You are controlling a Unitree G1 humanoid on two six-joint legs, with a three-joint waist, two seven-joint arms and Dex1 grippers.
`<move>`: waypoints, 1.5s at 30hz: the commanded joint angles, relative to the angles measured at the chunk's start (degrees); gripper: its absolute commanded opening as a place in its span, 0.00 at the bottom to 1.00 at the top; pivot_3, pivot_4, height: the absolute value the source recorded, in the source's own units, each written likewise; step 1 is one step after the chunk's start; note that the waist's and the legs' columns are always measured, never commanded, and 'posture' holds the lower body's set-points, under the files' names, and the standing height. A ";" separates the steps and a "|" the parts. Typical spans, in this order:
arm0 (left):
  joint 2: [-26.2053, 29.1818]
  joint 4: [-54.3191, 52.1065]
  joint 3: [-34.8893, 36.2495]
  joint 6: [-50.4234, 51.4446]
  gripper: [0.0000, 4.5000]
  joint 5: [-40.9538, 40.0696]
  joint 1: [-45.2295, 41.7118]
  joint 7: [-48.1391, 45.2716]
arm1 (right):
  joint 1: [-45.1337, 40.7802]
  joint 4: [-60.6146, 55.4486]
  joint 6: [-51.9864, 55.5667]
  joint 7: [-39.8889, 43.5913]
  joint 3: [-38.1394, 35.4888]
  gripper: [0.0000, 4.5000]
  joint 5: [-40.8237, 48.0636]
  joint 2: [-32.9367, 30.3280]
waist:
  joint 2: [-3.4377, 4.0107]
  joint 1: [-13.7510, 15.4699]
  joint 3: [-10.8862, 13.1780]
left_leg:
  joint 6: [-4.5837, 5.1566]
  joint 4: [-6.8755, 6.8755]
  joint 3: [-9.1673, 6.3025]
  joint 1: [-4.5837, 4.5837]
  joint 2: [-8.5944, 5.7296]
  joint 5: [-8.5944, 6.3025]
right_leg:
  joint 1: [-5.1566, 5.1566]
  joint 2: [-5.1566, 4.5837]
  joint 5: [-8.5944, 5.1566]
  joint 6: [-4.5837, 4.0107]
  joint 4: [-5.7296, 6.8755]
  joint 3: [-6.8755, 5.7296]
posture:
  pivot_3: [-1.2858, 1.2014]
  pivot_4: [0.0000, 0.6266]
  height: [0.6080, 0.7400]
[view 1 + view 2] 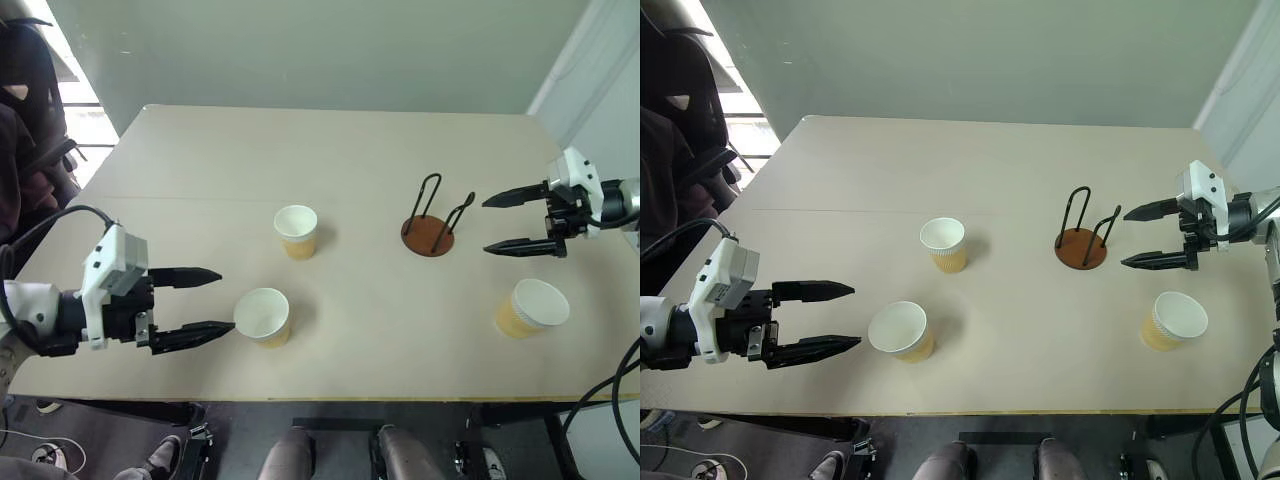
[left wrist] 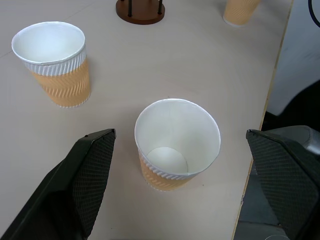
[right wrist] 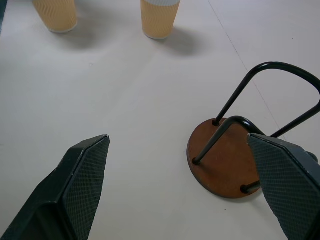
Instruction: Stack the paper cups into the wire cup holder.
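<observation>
Left gripper (image 1: 217,300) jaws apart, beside near cup (image 1: 263,316); ribbed tan cups, white rims, upright on matte table (image 1: 330,150); second cup (image 1: 296,232) mid-table; wire holder (image 1: 428,236) empty; right gripper (image 1: 485,224) spread beside it; third cup (image 1: 532,307) near edge.

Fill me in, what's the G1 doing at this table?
Cup stacking, nothing loaded yet. Three paper cups stand upright and apart on the table: one mid-table, one near the front edge, one at the right. The wire cup holder is empty. The left gripper is open beside the front cup; the right gripper is open beside the holder.
</observation>
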 commanded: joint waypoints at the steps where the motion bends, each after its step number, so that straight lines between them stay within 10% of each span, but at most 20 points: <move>1: 0.50 -0.49 1.03 -0.09 0.99 -0.29 -0.77 -0.04 | -0.90 -0.45 -0.48 0.26 -2.51 1.00 -0.01 -0.67 | 0.00 0.00 0.00 | 0.00 0.00 0.00 0.00 0.00 0.00 | 0.00 0.00 0.00 0.00 0.00 0.00 | 0.52 0.24 1.00; 18: 0.81 0.24 0.82 -0.33 0.99 0.02 -2.26 -0.32 | 4.50 -7.39 3.96 0.26 -4.58 1.00 -0.60 -1.64 | 0.00 0.00 0.00 | -0.01 -0.01 0.00 0.00 0.00 0.00 | 0.01 0.00 0.01 0.02 0.00 -0.01 | 0.52 0.24 1.00; 45: -4.06 -1.36 4.08 -4.68 0.99 -0.92 -8.82 6.03 | 6.24 -12.26 18.25 -21.79 0.64 1.00 -16.57 9.91 | -0.02 -0.19 0.02 | -0.07 -0.06 -0.02 0.05 0.06 0.06 | -0.03 0.04 0.17 0.28 -0.02 -0.04 | 0.52 0.24 1.00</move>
